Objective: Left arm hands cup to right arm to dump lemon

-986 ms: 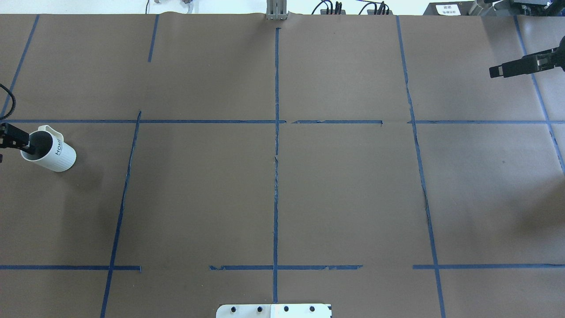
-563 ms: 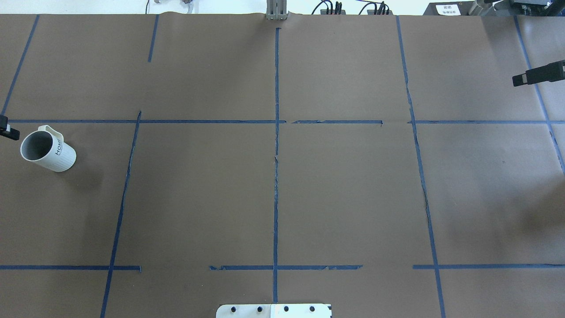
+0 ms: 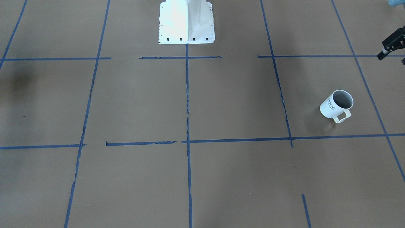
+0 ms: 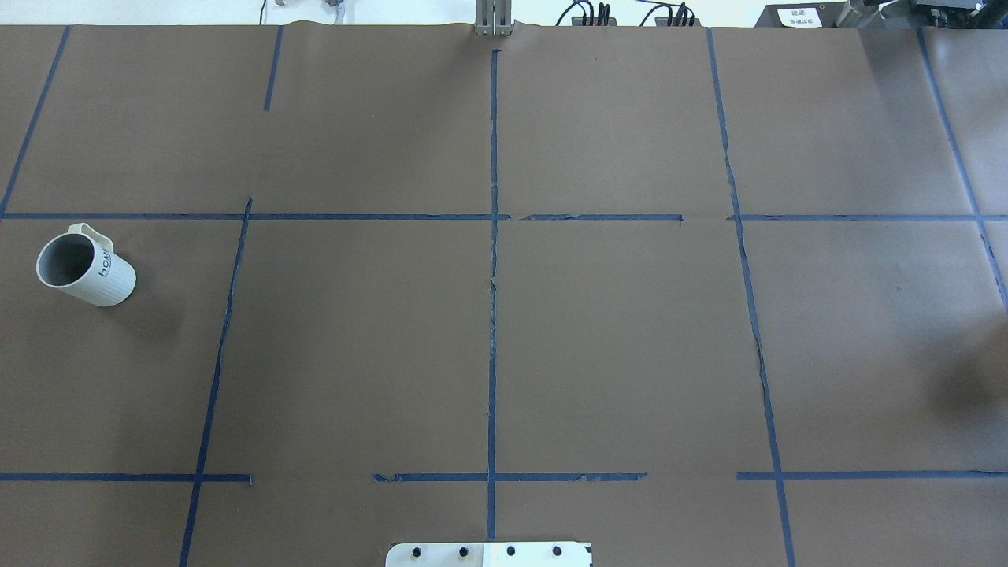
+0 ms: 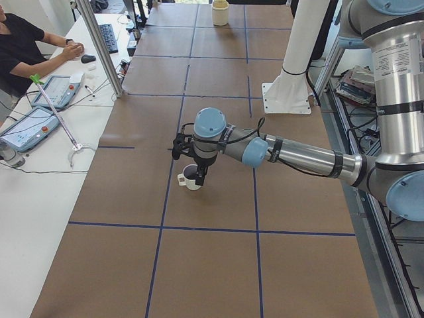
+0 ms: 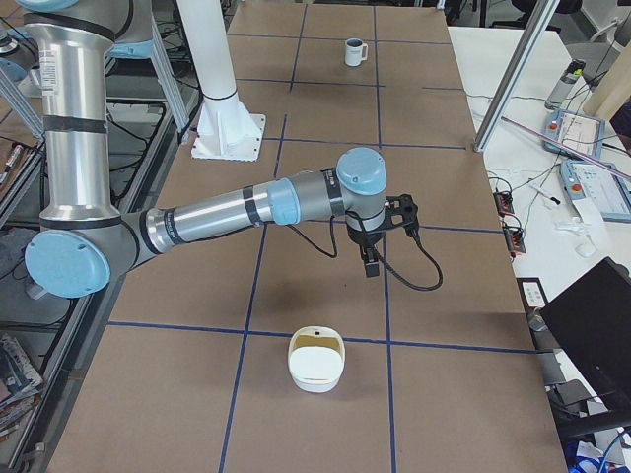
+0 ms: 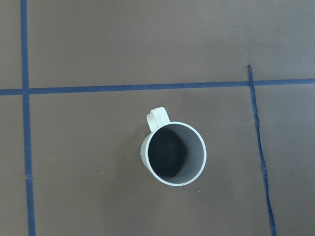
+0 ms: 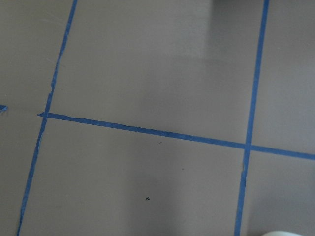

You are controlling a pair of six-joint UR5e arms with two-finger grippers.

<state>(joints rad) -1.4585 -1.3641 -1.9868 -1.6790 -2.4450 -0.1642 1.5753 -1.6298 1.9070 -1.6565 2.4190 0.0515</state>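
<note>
You've got a brown-paper tabletop point(image 4: 630, 354) w/ blue tape grid point(image 4: 493, 315). White side bench point(image 5: 40, 199) by you holds keyboard point(image 5: 107, 38) & 2 tablets point(image 5: 28, 129); alu post point(image 5: 99, 48) stands at its edge. Light's even, shadows soft.

White ribbed mug point(image 3: 330, 109) with grey interior: "HOME" is printed in dark letters on its side. No other text can be read.

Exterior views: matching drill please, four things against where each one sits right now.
1 HOME mug
2 left gripper
3 right gripper
4 white bowl

A raised over the mug, clear of it
B standing at the table's left end, nothing inside
C sitting at the table's right end
D hanging over the table, short of the bowl

Pairs: 1-B, 2-A, 3-D, 4-C
</note>
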